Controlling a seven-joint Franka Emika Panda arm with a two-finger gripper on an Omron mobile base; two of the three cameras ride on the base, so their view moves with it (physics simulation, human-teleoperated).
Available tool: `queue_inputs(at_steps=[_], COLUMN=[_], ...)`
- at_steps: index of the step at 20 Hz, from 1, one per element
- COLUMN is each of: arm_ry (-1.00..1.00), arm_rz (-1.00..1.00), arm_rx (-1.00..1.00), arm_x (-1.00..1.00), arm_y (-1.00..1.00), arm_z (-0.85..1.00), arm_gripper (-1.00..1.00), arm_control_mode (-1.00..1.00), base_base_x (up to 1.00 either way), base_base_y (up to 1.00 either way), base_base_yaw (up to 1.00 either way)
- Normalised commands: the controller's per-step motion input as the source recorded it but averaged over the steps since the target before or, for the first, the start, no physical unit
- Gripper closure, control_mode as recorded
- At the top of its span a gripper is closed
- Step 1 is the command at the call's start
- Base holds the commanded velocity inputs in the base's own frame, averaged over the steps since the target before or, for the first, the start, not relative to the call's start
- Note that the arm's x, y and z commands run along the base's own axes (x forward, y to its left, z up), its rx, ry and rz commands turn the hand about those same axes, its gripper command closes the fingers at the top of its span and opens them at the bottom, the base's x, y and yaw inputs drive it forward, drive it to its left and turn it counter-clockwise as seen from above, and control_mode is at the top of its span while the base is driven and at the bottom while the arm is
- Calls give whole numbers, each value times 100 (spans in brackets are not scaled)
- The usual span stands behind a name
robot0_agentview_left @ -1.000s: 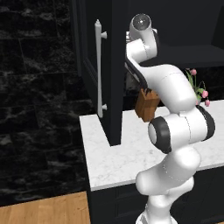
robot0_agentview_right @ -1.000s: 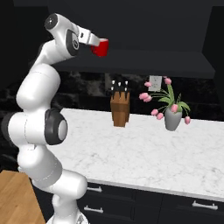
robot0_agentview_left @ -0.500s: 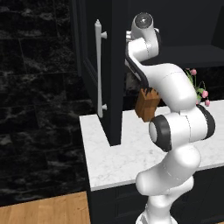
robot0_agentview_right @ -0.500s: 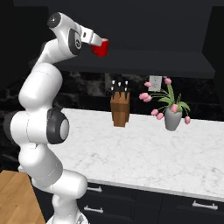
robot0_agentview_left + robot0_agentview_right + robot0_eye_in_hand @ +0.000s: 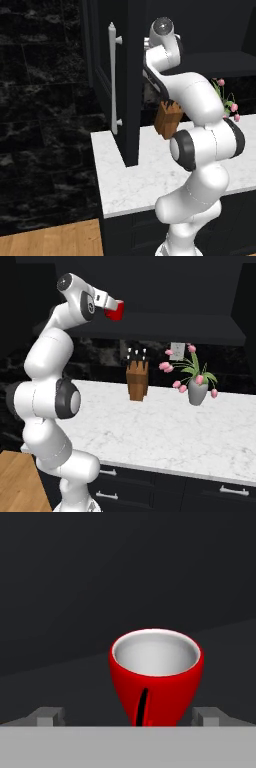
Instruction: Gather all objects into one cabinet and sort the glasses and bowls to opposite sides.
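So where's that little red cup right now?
In the right base view the red cup sits high up at the tip of the arm, in front of the dark upper cabinet, well above the knife block. The hand view shows it between the open pincer's tips.

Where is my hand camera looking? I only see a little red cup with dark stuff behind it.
Observer: The right base view shows the small glossy red cup up high, at the end of the white robot arm, far above the white marble counter.
Operator: What's on that counter?
Observer: A brown wooden knife block and a grey vase of pink tulips.
Operator: Is the cupboard open?
Observer: Yes. The left base view shows the tall black cabinet door swung out, with its long silver bar handle.
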Motion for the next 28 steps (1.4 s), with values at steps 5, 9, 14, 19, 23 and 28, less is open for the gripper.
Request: queue_inputs(at_steps=[5, 9, 14, 19, 23, 28], arm_ry=[0, 2, 3, 2, 1, 0], arm_rz=[0, 0, 0, 0, 0, 0], arm_rx=[0, 0, 0, 0, 0, 0], arm_x=[10, 6, 13, 6, 0, 0], arm_y=[0, 0, 0, 0, 0, 0], arm_z=[-12, -11, -6, 0, 0, 0], arm_gripper=[-100, -100, -100, 100, 100, 100], arm_control_mode=[-100, -100, -100, -100, -100, -100], base_base_x=[0, 0, 0, 0, 0, 0], base_base_y=[0, 0, 0, 0, 0, 0], base_base_yaw=[0, 0, 0, 0, 0, 0])
